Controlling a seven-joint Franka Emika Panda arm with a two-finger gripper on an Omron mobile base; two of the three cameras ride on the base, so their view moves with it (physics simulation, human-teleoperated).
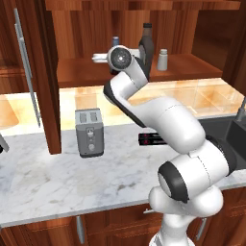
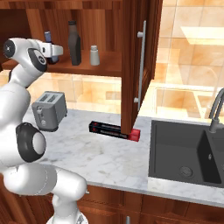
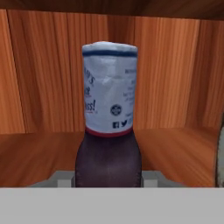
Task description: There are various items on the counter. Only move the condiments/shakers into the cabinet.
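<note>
My gripper (image 3: 107, 179) is inside the cabinet (image 1: 192, 72), shut on the smaller dark bottle (image 3: 108, 131) with the bluish-white cap. The bottle stands upright between the fingertips (image 3: 61, 178); its base is hidden. From the base views, the bottle's cap (image 1: 115, 41) (image 2: 48, 36) shows just above the hand at the left of the shelf (image 2: 109, 65). The wide dark brown sauce bottle (image 1: 146, 45) (image 2: 74, 43) and the small grey-white shaker (image 1: 163, 60) (image 2: 94, 55) stand on the same shelf to its right.
On the marbled counter (image 1: 48, 182) stand a silver toaster (image 1: 90, 132) (image 2: 49, 110) and a long dark box with red ends (image 1: 153, 139) (image 2: 113, 130). The open cabinet door (image 2: 140, 65) hangs over the counter. A dark sink (image 2: 188, 157) with a faucet (image 2: 216, 109) lies to the right.
</note>
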